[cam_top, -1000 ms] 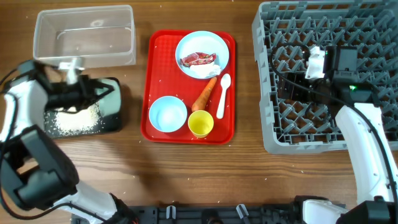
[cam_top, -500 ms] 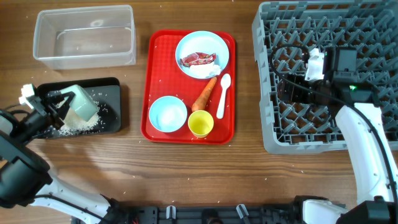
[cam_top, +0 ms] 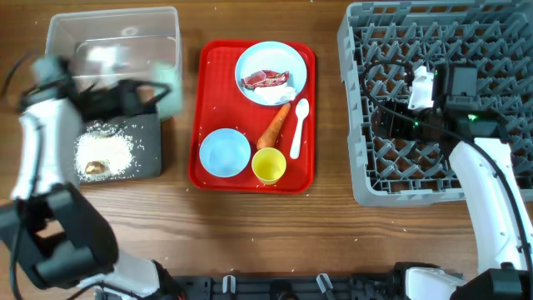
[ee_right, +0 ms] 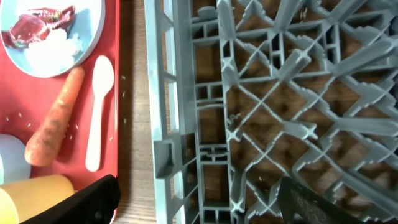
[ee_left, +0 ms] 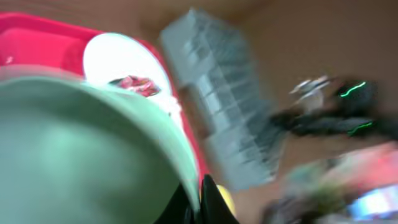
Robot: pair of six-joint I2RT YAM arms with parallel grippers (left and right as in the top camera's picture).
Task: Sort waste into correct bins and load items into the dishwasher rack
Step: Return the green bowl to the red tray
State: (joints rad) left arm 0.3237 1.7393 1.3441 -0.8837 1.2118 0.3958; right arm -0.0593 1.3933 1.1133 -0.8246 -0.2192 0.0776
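My left gripper [cam_top: 152, 94] is shut on the rim of a pale-blue bowl [cam_top: 170, 86], blurred, over the near right corner of the clear tub [cam_top: 112, 37]. In the left wrist view the bowl [ee_left: 81, 149] fills the left, pinched by the fingers [ee_left: 198, 198]. The black tray [cam_top: 150, 154] holds rice [cam_top: 108, 150] and a brown lump [cam_top: 94, 167]. The plate [cam_top: 271, 58] carries the wrapper [cam_top: 265, 80]. The carrot [cam_top: 273, 126], spoon [cam_top: 298, 127], second bowl [cam_top: 225, 153] and yellow cup [cam_top: 269, 166] lie on the red tray. My right gripper [ee_right: 199, 205] is open over the rack [cam_top: 441, 158].
The red tray [cam_top: 208, 108] sits mid-table between the bins and the rack. The right wrist view shows the rack's left wall [ee_right: 168, 124], bare wood beside it, and the carrot [ee_right: 53, 118] and spoon [ee_right: 98, 112].
My left arm swung from left of the black tray up and right toward the tub, bowl still gripped. Rice and the brown lump now show in the black tray. Right arm has not moved.
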